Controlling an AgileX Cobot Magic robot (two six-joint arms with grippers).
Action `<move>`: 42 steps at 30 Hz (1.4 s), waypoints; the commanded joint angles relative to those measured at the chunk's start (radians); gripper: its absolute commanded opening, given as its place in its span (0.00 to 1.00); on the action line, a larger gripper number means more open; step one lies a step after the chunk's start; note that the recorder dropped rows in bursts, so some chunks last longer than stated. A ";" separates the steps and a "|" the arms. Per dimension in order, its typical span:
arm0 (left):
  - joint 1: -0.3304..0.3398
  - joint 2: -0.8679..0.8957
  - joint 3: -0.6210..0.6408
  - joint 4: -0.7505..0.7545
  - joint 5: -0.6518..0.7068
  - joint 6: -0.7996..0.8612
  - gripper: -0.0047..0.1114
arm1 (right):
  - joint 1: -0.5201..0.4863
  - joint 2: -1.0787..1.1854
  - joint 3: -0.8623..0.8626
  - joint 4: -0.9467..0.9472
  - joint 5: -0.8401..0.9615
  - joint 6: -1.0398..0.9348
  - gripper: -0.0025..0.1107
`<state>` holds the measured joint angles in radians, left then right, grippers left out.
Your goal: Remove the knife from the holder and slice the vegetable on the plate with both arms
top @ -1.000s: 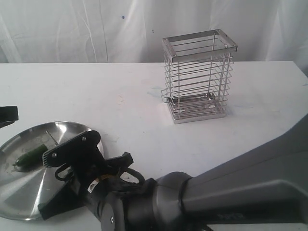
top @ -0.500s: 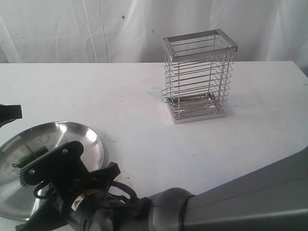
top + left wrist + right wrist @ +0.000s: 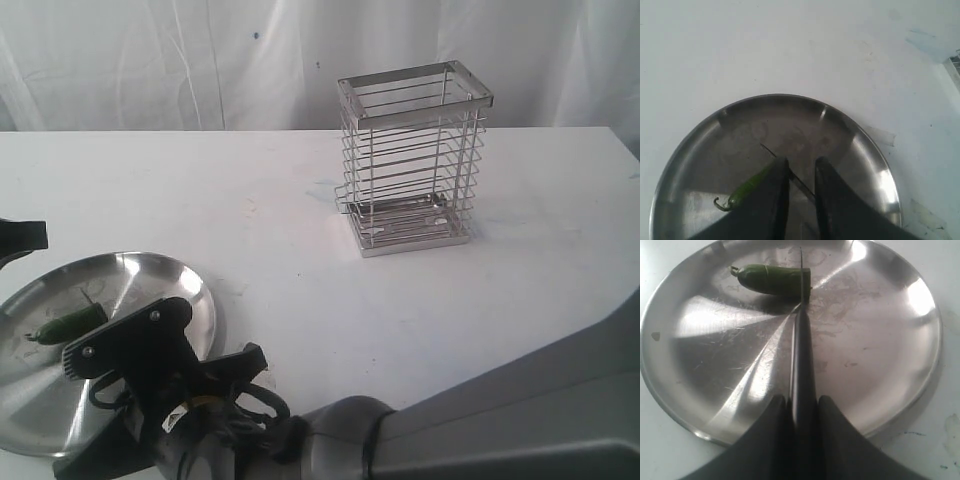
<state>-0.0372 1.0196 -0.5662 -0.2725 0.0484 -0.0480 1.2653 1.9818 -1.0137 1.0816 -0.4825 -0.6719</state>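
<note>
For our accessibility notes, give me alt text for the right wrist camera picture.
The right gripper holds the knife by its handle, the thin blade reaching across the plate to the cut end of the vegetable, a stubby green piece lying on the scuffed steel.

A white table [image 3: 250,180] stands before a wrinkled white cloth backdrop [image 3: 150,60].

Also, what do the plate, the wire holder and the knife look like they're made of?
Plate: looks like stainless steel, polished but finely scuffed; it throws bright streaks of reflected light.
Holder: silver metal wire, probably chromed or stainless; thin glinting bars and a flat rim.
Knife: black handle with a dull sheen, likely plastic; the blade shows only edge-on and dark, so its material is unclear.
</note>
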 commanded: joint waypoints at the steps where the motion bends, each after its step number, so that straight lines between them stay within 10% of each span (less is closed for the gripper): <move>1: -0.005 0.000 -0.005 -0.007 0.007 0.003 0.26 | 0.002 0.000 -0.003 0.013 -0.018 -0.009 0.02; 27: -0.005 0.250 -0.006 -0.008 -0.156 -0.034 0.26 | 0.001 0.014 -0.003 -0.001 0.051 -0.009 0.02; 42: -0.005 0.449 -0.231 -0.004 0.152 0.002 0.04 | 0.001 0.014 -0.003 -0.003 0.110 -0.009 0.02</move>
<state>-0.0372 1.4435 -0.7622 -0.2725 0.1002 -0.0792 1.2667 1.9973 -1.0137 1.0879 -0.3930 -0.6740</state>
